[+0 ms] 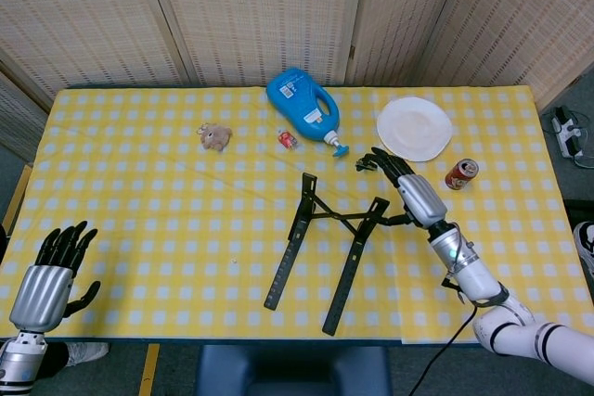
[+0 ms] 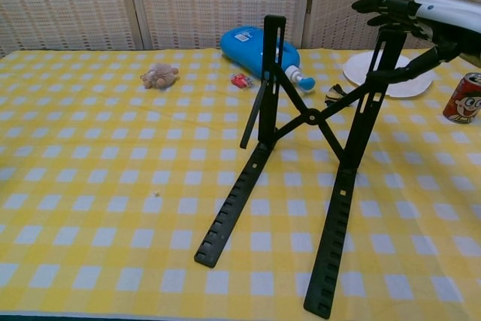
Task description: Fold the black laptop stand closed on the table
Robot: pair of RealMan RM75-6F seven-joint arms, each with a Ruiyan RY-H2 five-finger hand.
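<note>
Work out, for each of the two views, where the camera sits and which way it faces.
Head view: high above the near table edge, looking down at the whole table; shows the left hand and right hand.
Chest view: low at the near edge, looking obliquely down across the table; shows only the right hand.
Shared: the black laptop stand, blue detergent bottle, white plate.

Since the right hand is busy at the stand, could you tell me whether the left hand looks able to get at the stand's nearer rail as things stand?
Probably not: the left hand is held open in the air at the table's near-left corner, far from the laptop stand, though nothing lies between.
</note>
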